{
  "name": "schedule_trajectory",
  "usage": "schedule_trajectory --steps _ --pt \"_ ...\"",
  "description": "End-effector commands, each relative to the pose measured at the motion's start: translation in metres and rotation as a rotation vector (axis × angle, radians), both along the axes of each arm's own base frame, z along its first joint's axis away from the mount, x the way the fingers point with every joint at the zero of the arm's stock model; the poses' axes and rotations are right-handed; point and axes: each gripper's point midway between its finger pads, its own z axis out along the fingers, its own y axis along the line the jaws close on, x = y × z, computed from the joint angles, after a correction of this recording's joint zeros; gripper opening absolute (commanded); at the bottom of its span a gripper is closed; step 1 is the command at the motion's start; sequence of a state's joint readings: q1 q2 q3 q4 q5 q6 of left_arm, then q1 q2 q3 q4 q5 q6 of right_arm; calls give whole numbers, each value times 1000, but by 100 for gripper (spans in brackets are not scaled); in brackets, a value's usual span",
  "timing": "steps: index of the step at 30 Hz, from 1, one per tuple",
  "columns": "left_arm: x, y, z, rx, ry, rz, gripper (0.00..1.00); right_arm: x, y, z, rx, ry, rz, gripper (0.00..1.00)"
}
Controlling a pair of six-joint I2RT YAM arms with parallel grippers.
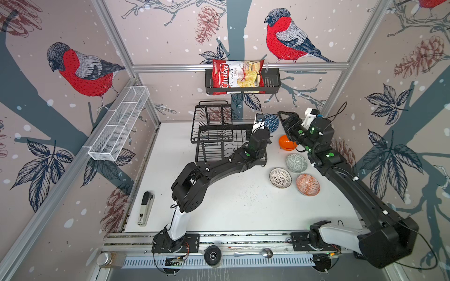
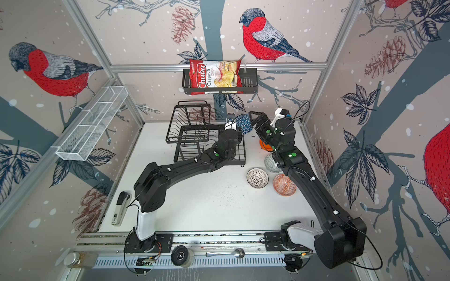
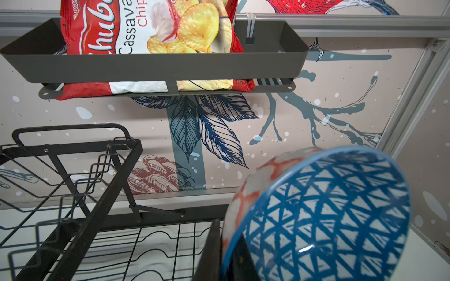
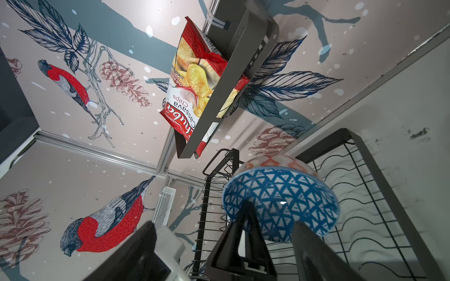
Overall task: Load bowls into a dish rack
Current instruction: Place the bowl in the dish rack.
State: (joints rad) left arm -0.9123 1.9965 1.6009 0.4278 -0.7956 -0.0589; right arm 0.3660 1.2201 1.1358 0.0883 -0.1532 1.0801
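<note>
1. White tabletop (image 1: 231, 206): black two-tier wire dish rack (image 1: 214, 132) near its back edge.
2. Left gripper (image 3: 226, 245) clamps the blue triangle-patterned round bowl (image 3: 328, 219) by its rim, aloft beside the rack.
3. Right gripper (image 4: 272, 219): jaws apart, seemingly straddling it.
4. Stiff, likely slippery, breakable: hold the rim.

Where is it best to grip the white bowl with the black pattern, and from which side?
Pinch its rim from above, one finger inside: the white bowl stands upright, mouth up. Probably take the rim part away from the orange-patterned bowl, which lies close beside it.
</note>
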Motion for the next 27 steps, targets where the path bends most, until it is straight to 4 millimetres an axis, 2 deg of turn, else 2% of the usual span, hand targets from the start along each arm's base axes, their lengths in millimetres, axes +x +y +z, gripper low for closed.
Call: schedule_trajectory --steps 1,10,20,25,27 --pt "-3 6 28 -94 -78 14 0 1 9 14 81 -39 40 86" --pt "-10 11 28 -110 -92 4 0 17 26 -4 159 25 87 79" --pt "-17 7 27 -124 -109 -25 0 34 38 -11 219 54 116 71" --pt "-26 8 27 -122 -131 -32 0 42 43 -20 220 81 131 63" --pt "-27 10 27 -122 -131 -32 0 43 44 -20 223 81 137 50"
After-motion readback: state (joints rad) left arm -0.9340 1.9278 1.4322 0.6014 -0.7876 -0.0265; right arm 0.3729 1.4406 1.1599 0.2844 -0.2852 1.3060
